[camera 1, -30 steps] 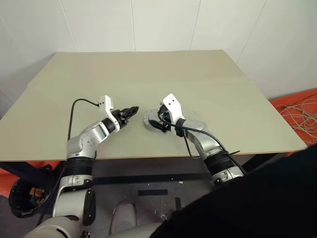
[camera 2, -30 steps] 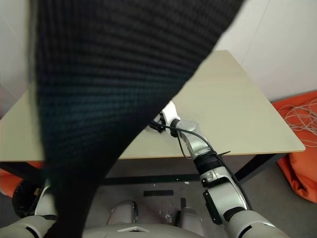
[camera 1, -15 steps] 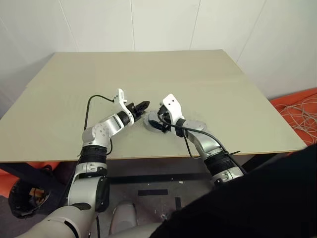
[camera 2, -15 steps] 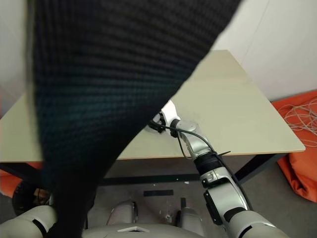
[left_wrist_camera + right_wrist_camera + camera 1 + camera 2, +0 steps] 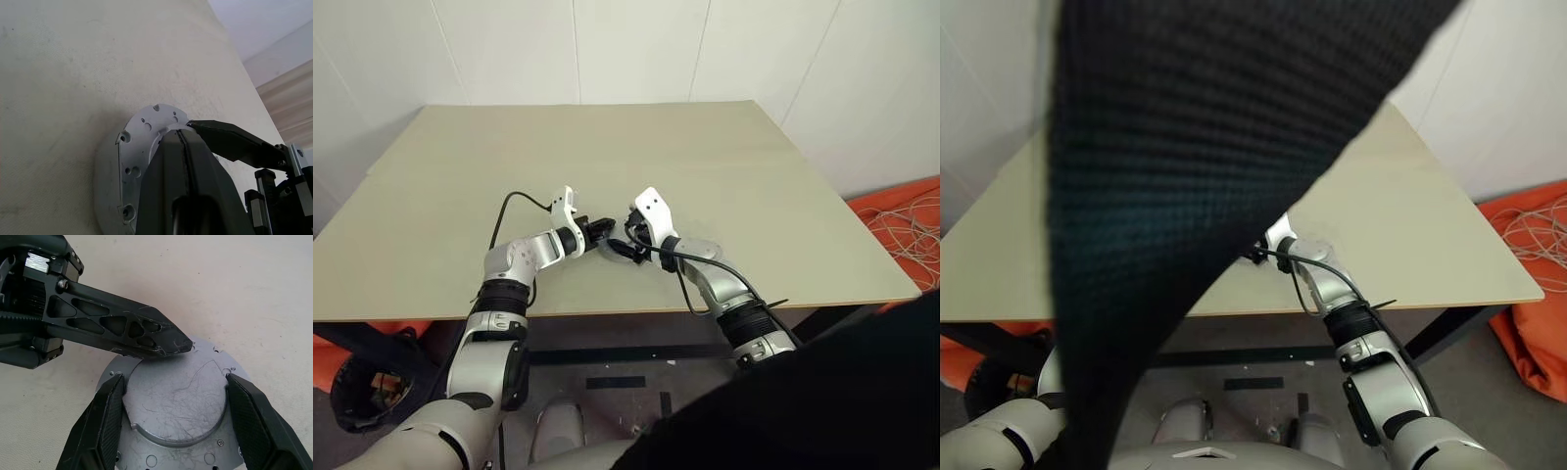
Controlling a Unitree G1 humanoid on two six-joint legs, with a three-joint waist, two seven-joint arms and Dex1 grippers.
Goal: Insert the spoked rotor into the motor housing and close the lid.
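The fingers of the right gripper (image 5: 173,423) clasp both sides of the raised round lid (image 5: 175,399) on the table (image 5: 705,166), while the left gripper (image 5: 178,345), pressed shut, rests its tip on the lid's far edge, opposite the right wrist.

Right tool (image 5: 173,418) straddles the raised centre of a round scratched metal lid (image 5: 176,396); the closed left tool's (image 5: 183,343) tip rests on the lid's rim
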